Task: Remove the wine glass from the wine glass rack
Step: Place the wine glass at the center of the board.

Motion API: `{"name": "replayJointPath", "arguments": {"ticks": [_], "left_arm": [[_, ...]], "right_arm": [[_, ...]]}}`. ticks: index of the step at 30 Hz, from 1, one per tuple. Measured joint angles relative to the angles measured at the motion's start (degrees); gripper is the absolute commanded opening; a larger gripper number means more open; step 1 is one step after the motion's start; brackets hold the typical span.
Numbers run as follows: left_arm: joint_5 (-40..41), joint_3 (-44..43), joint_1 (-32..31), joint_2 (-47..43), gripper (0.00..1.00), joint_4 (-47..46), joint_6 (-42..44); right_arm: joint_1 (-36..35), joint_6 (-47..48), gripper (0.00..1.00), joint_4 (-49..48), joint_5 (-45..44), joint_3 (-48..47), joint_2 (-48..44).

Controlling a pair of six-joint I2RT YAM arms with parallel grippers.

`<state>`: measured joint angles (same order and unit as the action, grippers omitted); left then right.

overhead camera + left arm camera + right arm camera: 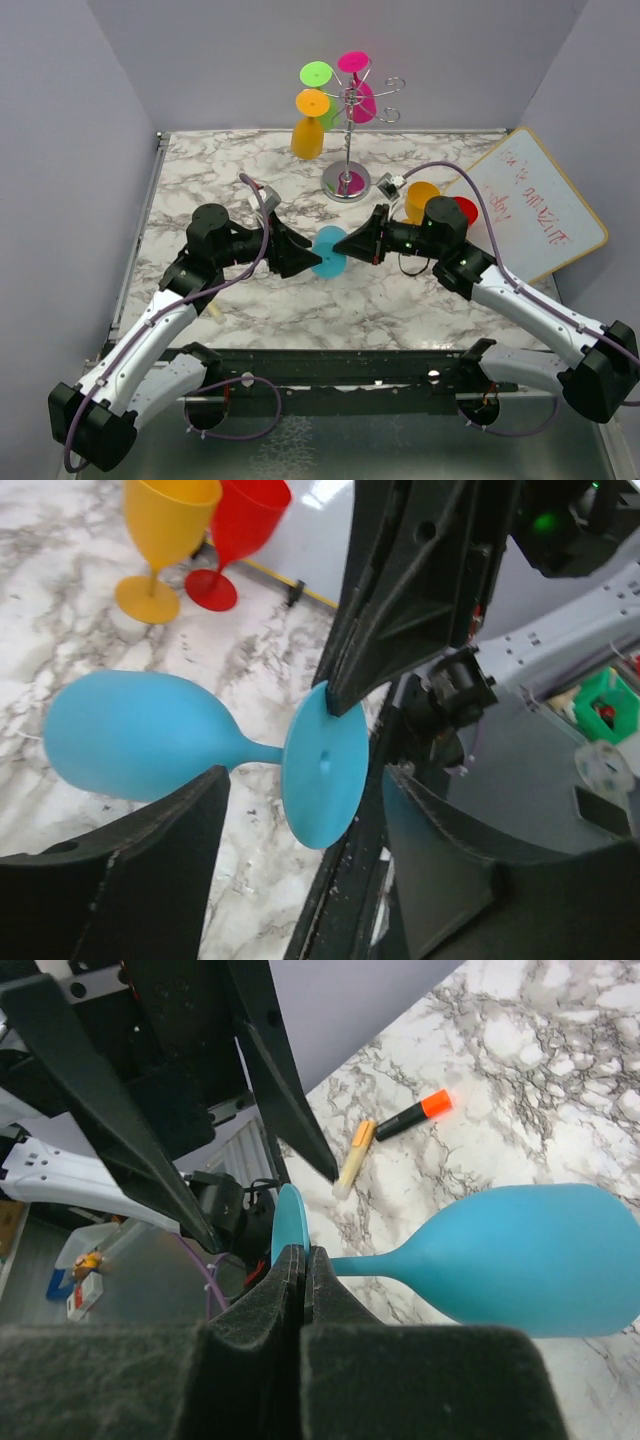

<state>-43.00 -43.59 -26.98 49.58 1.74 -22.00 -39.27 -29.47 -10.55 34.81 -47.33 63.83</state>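
A blue wine glass (327, 262) hangs upside down in the air over the table's middle, between my two grippers. My right gripper (303, 1257) is shut on the rim of its round foot (289, 1222); the bowl (530, 1260) points down. My left gripper (305, 780) is open, its fingers (120, 870) either side of the foot (325, 765) without touching it. The silver wire wine glass rack (349, 140) stands at the back centre on its round base (346, 182). Green, pink and orange glasses hang upside down from its arms.
An orange glass (420, 200) and a red glass (465, 210) stand upright right of the rack. A whiteboard (540, 205) leans at the right edge. An orange-and-black marker (415, 1117) and a yellow marker (355, 1157) lie on the marble top below the blue glass.
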Motion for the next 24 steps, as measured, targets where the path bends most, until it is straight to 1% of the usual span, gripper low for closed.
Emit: {"name": "replayJointPath", "arguments": {"ticks": [2, 4, 10, 13, 15, 17, 20, 24], "left_arm": [[-3.08, -0.04, 0.0, 0.76, 0.53, -0.31, 0.11], [-5.84, -0.07, 0.0, 1.49, 0.51, -0.42, 0.17], [-11.39, -0.07, 0.0, 1.97, 0.37, -0.44, 0.11], [-13.03, -0.07, 0.0, 2.25, 0.22, -0.44, -0.2], [-13.42, 0.0, 0.0, 2.38, 0.19, -0.79, -0.35], [-13.6, 0.17, 0.09, 2.43, 0.14, -1.77, -0.85], [-13.79, 0.42, 0.09, 2.69, 0.12, -2.99, -1.49], [-13.92, 0.52, 0.09, 3.26, 0.13, -4.15, -2.38]], "right_arm": [[0.0, 0.02, 0.01, -0.85, 0.92, 0.5, -0.66], [0.0, 0.13, 0.01, -1.64, 1.84, 0.59, -0.79], [0.0, 0.44, 0.01, -4.63, 4.04, 2.25, -1.4], [0.0, 0.48, 0.01, -5.29, 4.92, 3.17, -1.9], [0.0, 0.55, 0.01, -5.99, 5.68, 3.5, -2.23], [0.0, 0.5, 0.01, -7.17, 6.16, 4.02, -2.67], [0.0, -0.11, 0.01, -9.25, 6.67, 5.27, -3.23], [0.0, -0.66, 0.01, -10.69, 6.88, 5.75, -3.3]]}}
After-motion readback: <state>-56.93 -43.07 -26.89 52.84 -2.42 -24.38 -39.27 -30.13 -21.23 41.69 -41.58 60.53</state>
